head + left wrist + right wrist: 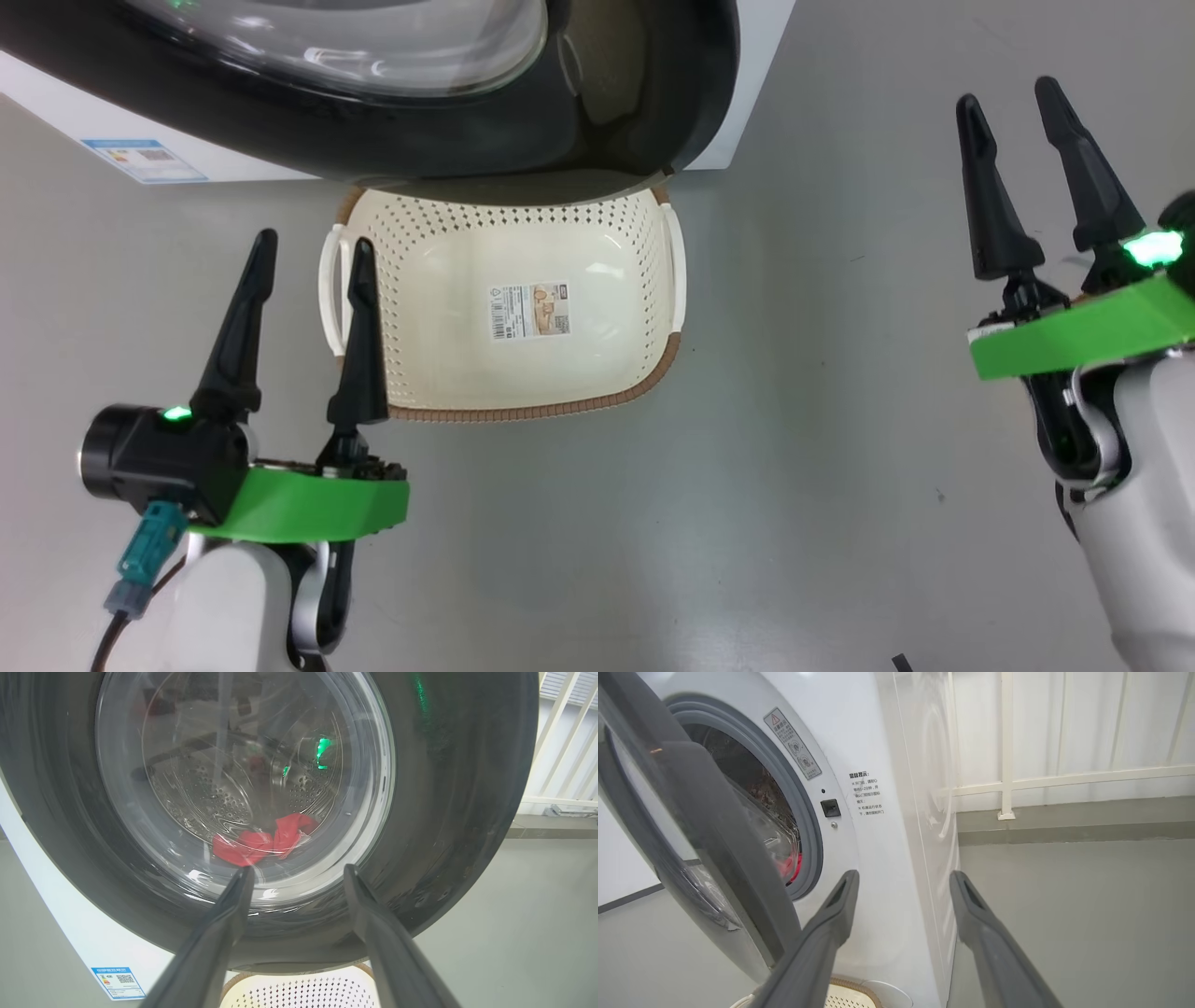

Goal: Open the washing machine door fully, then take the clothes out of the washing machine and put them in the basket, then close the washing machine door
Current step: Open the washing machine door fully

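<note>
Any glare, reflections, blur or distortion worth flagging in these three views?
Head view: sharp, with white glare streaks on the door glass and the basket evenly lit. Left wrist view: green light reflections on the glass, the clothes warped through it, the left claw soft. Right wrist view: the near door edge blurred, machine edges slightly bowed by the wide angle.

door ajar, red clothes inside, basket below

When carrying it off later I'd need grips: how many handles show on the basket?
2: a left handle and a right handle, white, on either side of the basket. Its far end lies under the washing machine door, so another there could be hidden.
</note>
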Tool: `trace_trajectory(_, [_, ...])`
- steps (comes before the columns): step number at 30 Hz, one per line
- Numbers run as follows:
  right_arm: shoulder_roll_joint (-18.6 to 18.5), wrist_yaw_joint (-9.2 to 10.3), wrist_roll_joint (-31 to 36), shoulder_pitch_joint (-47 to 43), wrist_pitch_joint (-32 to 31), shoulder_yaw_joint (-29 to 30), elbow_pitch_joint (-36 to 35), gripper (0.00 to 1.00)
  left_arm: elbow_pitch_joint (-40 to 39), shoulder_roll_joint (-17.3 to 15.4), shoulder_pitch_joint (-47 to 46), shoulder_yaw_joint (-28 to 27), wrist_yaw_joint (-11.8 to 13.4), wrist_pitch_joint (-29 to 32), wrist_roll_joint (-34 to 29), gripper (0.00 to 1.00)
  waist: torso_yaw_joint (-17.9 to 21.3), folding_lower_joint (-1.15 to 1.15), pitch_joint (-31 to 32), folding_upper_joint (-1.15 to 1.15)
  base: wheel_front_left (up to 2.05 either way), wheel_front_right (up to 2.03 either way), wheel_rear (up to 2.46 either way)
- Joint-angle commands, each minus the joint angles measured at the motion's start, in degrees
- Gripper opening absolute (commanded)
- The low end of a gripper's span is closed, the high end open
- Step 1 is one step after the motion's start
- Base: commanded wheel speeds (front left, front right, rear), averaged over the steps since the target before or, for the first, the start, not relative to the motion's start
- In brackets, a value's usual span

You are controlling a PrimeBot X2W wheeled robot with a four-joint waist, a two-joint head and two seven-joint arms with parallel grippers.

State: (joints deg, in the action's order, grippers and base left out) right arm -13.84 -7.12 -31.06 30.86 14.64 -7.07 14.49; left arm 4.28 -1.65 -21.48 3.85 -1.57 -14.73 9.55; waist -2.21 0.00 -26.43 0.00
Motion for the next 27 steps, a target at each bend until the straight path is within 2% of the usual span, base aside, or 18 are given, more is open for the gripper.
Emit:
trace_trajectory(1, [0.56,-0.36,1.53,-1.89,0.34,0.31,-2.43,1.00,-1.43,-1.22,0.54,-1.93,-0.34,-0.27,-1.04,1.00,0.08,0.00,0.07,0.00,0.00,0.00,0.00])
trace_trajectory(6, [4.50,-0.36,9.39,-6.35,0.35,4.86,-9.36,1.00,-1.58,-1.22,0.58,-2.30,-0.47,-0.27,-1.18,1.00,0.30,0.00,0.18,0.00,0.00,0.00,0.00])
trace_trajectory(10, [6.74,-0.36,12.39,-8.71,0.35,6.84,-12.94,1.00,-1.63,-1.22,0.61,-2.44,-0.50,-0.27,-1.23,1.00,0.46,0.00,0.32,0.00,0.00,0.00,0.00])
trace_trajectory(19, [8.03,-0.36,15.57,-11.26,0.35,6.26,-14.51,1.00,-1.76,-1.22,0.81,-2.54,-0.56,-0.27,-1.40,1.00,0.66,0.00,0.32,0.00,0.00,0.00,0.00])
trace_trajectory(27, [8.22,-0.36,15.63,-11.45,0.36,5.75,-14.46,1.00,-1.76,-1.22,0.79,-2.56,-0.59,-0.27,-1.49,1.00,0.82,0.00,0.15,0.00,0.00,0.00,0.00])
